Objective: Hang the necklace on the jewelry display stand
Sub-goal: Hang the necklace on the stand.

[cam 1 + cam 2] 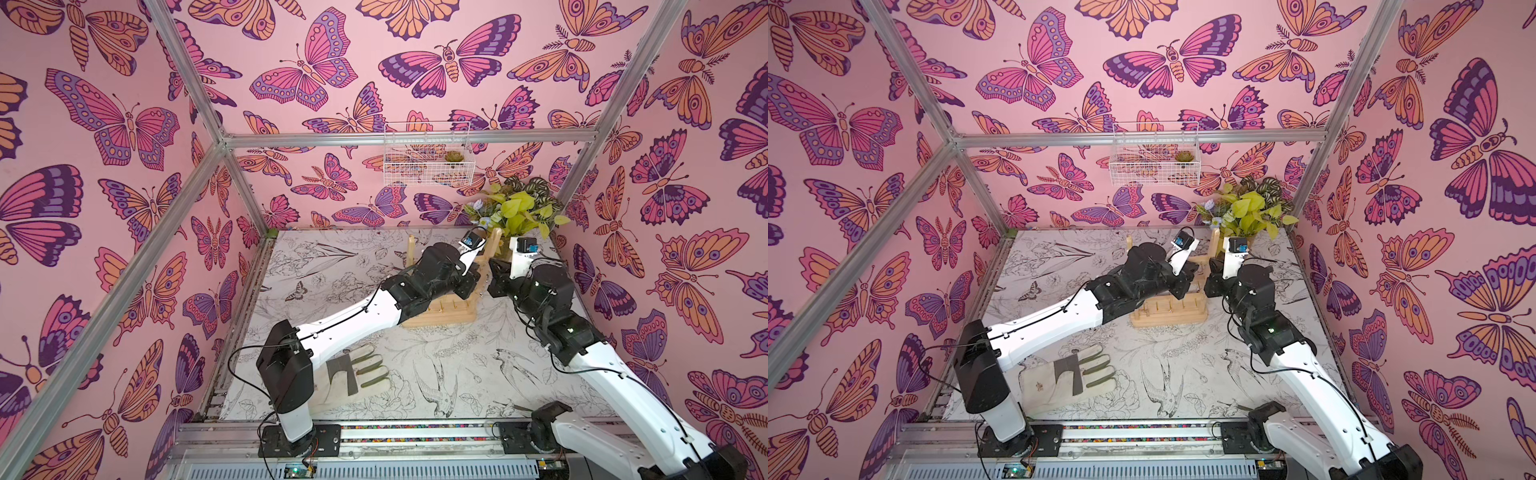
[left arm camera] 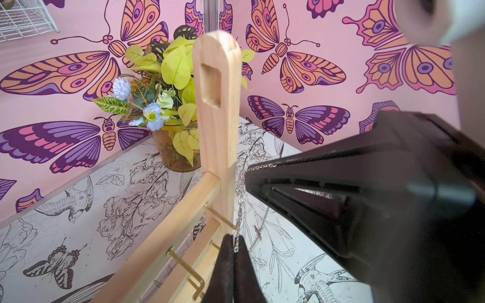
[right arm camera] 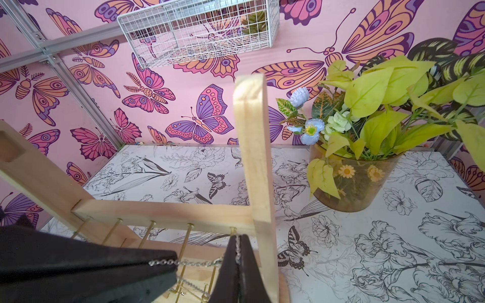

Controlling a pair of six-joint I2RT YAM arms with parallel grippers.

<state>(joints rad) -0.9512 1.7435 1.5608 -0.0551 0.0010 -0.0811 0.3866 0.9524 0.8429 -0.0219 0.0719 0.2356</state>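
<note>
The table (image 1: 419,349) is white, printed with black line drawings of flowers, birds and butterflies. It is boxed in by pink butterfly-papered walls (image 1: 291,62) and a bare aluminium frame (image 1: 407,139). Reading the tabletop as a clock with 12 at the back wall, a white wire basket (image 1: 428,166) hangs on that wall at 12 with a small succulent (image 1: 454,157) inside. A potted plant (image 1: 519,208) with yellow-green leaves fills the 1 o'clock corner, and a pale work glove (image 1: 357,374) lies flat at 7. The jewelry display stand (image 1: 440,318) stands upright a little off the middle toward 2 o'clock. In both top views the two arms' wrists cover most of it, leaving its base and the tips of its uprights showing. The left gripper (image 2: 233,238) is pinched tight on the necklace (image 3: 183,262), and so is the right gripper (image 3: 238,238). The thin silver chain is stretched between them, just in front of the top crossbar's gold hooks (image 3: 189,228), near the upright on the plant's side. A small pendant (image 2: 258,232) dangles below. Whether the chain touches a hook cannot be told.
</note>
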